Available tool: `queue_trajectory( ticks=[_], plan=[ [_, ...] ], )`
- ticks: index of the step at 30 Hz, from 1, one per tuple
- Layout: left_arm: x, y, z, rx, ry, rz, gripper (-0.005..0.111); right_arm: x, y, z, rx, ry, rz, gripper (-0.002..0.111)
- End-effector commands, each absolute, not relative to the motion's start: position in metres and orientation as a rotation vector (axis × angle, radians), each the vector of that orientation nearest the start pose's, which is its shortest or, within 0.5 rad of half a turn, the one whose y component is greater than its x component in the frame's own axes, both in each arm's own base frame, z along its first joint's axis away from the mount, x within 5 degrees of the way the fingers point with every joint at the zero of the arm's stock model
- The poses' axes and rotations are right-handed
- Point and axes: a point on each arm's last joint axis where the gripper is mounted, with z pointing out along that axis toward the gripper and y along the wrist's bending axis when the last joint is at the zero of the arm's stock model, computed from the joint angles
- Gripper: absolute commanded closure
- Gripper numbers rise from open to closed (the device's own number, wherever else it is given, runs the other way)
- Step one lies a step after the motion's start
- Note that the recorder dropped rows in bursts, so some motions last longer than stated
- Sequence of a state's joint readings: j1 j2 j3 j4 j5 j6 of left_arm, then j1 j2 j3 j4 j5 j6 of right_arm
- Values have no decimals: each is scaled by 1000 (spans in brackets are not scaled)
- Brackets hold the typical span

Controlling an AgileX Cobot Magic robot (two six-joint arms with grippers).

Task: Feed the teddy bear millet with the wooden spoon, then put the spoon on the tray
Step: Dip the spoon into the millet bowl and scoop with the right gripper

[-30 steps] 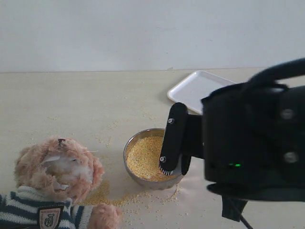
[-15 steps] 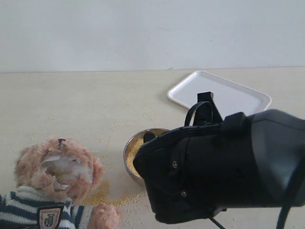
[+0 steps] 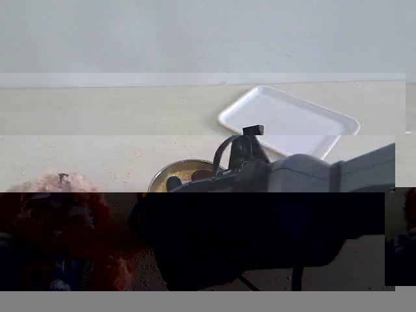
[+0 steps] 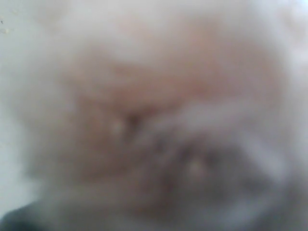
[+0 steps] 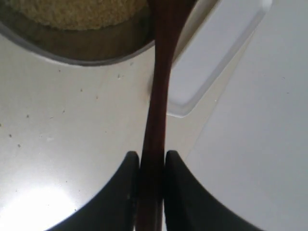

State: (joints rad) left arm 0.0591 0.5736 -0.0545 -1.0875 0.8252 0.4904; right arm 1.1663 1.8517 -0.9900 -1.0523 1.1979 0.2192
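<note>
Two fingers (image 5: 127, 192) of the right tool (image 5: 151, 159) pinch the wooden spoon (image 5: 161, 72) by its thin handle, the spoon's head over the steel bowl (image 5: 96, 50) of millet (image 5: 77, 12). Just beside the bowl lies the tray (image 5: 207, 62). The left tool is unseen, so I cannot tell its state; the blurred teddy bear (image 4: 144, 120) fills its wrist view.

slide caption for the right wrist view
Right gripper grips the wooden spoon, pointing at the steel bowl of millet beside the tray

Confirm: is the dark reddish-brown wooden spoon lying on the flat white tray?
No, the right gripper clamps the wooden spoon by its handle, off the tray.
</note>
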Motion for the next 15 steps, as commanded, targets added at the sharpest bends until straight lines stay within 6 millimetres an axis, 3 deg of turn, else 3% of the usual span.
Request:
queue_trajectory(
  ticks=[1, 15],
  plan=[
    [67, -56, 171, -278, 2400, -1048, 102, 191, 262, 173, -1790, 1832, -1228, 106],
    [67, -56, 171, -278, 2400, -1048, 102, 186, 265, 171, -1784, 1977, -1124, 106]
  ],
)
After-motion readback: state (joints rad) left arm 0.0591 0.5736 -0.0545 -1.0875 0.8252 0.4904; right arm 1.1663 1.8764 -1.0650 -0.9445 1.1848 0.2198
